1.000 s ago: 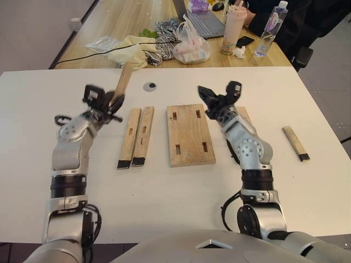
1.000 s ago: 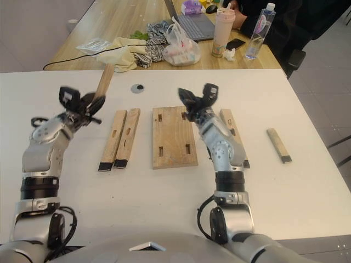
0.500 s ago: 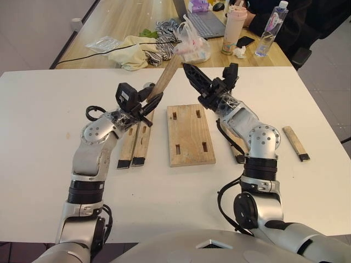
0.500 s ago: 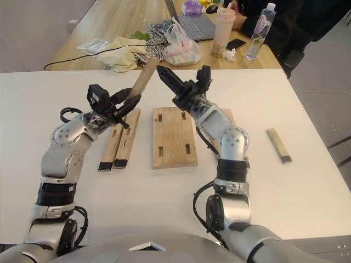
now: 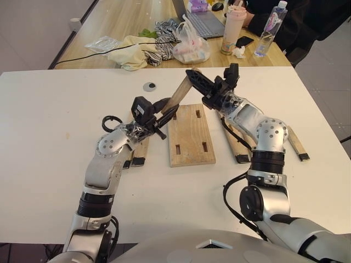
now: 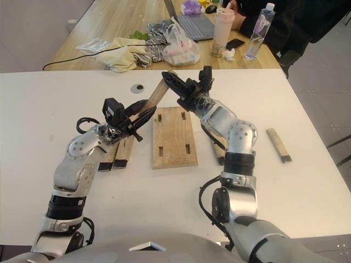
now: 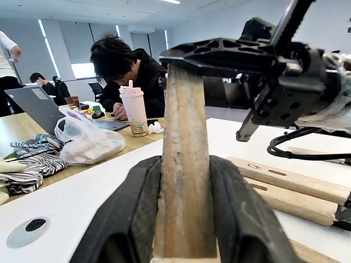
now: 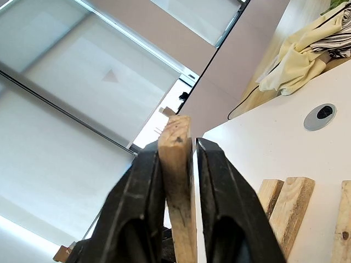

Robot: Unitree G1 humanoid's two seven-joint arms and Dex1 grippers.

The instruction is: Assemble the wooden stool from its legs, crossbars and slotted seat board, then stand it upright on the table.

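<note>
- The crossbar (image 5: 179, 92) hangs tilted in the air over the upper left corner of the seat board (image 5: 189, 139). The left gripper (image 5: 163, 111) is clamped on its lower end and the right gripper (image 8: 176, 164) is pinching the top end.
- My guess is the two-ended hold is either a handover or a way to steady the crossbar while aiming it at a slot.
- The seat board lies flat mid-frame with its slots up, which makes sense for dropping legs in from above.
- Two spare legs (image 5: 137, 156) lie side by side left of the board, mostly covered by the left arm.
- Another piece (image 5: 237, 150) sits right of the board, half under the right arm. A short piece (image 5: 299, 147) lies further right.
- The crossbar's bottom tip is buried in the left gripper, so I can't tell which slot it's aimed at.
</note>
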